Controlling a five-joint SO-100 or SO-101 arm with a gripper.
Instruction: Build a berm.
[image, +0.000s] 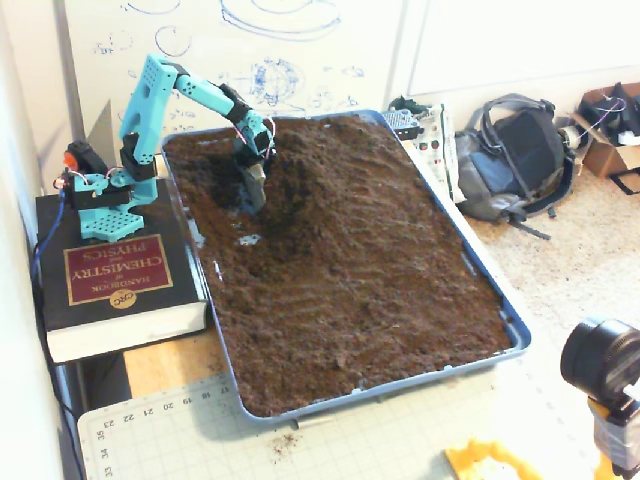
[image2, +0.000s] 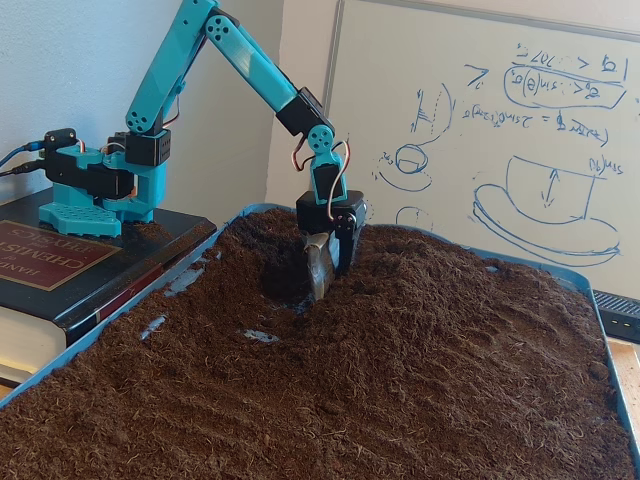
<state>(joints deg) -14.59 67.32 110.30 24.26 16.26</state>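
Crumbly brown berm (image2: 400, 270) slopes beside the jaws (image2: 318, 285), whose opening I cannot tell.

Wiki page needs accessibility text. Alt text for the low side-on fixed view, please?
A teal robot arm reaches down from its base on a thick book into a blue tray of dark brown soil, its gripper dug into a hollow beside a raised mound, the berm. A whiteboard with blue sketches stands behind.
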